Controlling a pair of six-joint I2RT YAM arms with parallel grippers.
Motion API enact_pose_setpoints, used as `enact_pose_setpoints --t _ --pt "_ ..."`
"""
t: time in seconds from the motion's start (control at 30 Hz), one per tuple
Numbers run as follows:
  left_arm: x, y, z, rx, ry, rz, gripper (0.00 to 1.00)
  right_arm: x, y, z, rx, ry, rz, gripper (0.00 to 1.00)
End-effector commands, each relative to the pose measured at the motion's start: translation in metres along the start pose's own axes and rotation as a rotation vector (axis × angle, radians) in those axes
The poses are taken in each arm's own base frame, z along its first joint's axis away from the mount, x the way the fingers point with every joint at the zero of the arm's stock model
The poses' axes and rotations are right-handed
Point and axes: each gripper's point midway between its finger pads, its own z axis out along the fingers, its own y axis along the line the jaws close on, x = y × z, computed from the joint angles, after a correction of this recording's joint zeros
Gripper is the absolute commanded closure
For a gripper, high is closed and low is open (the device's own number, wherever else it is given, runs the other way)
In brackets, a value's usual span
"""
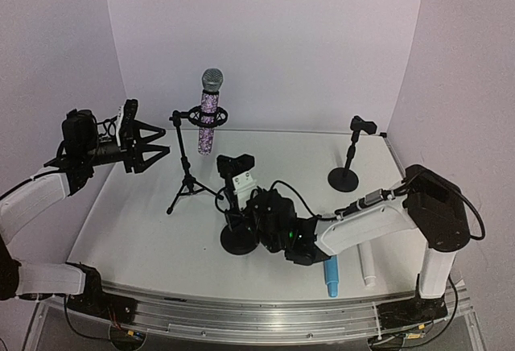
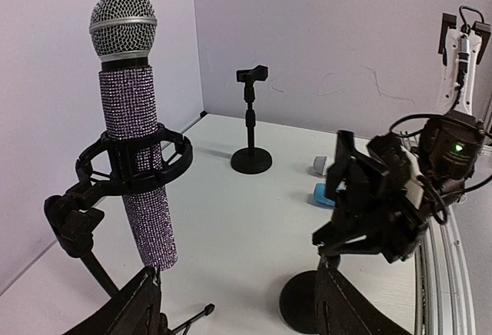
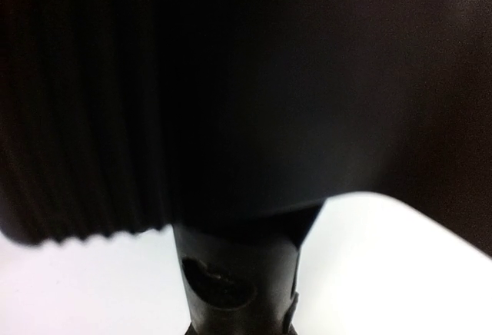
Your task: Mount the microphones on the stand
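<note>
Nearest the arms, at about five o'clock on the table, the light blue microphone lay flat with its length running front to back. The white microphone lay just beside it on its three o'clock side, parallel to it and apart from it. Both were close to the right arm's base.

A little farther in, around six o'clock of the table's middle, stood the near desk stand on its round black base. The right arm stretched across toward nine o'clock, and the right gripper was clenched at the top of that stand, by its clip. In the right wrist view a dark ribbed shape filled the frame with the stand's post just below it. Whether the fingers truly pinched the stand or only sat against it could not be told.

Out at nine to ten o'clock, the left gripper hung above the table with its fingers released and spread, grasping nothing and pointing toward three o'clock.

Just off its three o'clock side stood the tripod stand. The glittery purple microphone sat upright in the stand's ring holder, silver mesh head at the top and its lower body hanging below the ring.

Farthest back, at about two o'clock near the rear wall, the far desk stand stood on its round base with its clip at the top.
</note>
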Motion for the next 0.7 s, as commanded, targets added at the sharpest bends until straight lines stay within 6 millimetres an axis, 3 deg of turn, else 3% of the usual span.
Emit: enact_pose_setpoints --t 0.0,0.23,0.33,0.4,0.5,0.6,0.67 --pt "-0.007 -0.011 0.000 0.015 -0.026 0.030 0.32 -0.042 -0.022 -0.008 0.176 -0.132 0.061 1.00" --pt "-0.009 -0.022 0.009 0.047 -0.032 0.051 0.31 -0.019 -0.010 -0.009 0.217 -0.123 0.050 0.99" --pt "-0.010 -0.022 0.012 0.052 -0.033 0.053 0.31 -0.017 -0.011 -0.009 0.230 -0.124 0.054 0.92" --pt "-0.010 -0.021 0.014 0.054 -0.033 0.052 0.31 -0.017 -0.010 -0.008 0.231 -0.125 0.053 0.81" --pt "-0.011 -0.020 0.016 0.056 -0.034 0.048 0.31 -0.017 -0.009 -0.007 0.231 -0.125 0.049 0.53" --pt "-0.013 -0.020 0.018 0.060 -0.035 0.049 0.31 -0.019 -0.009 -0.009 0.218 -0.128 0.061 0.37" --pt "-0.014 -0.021 0.019 0.067 -0.036 0.049 0.31 -0.020 -0.007 -0.012 0.186 -0.127 0.064 0.16"
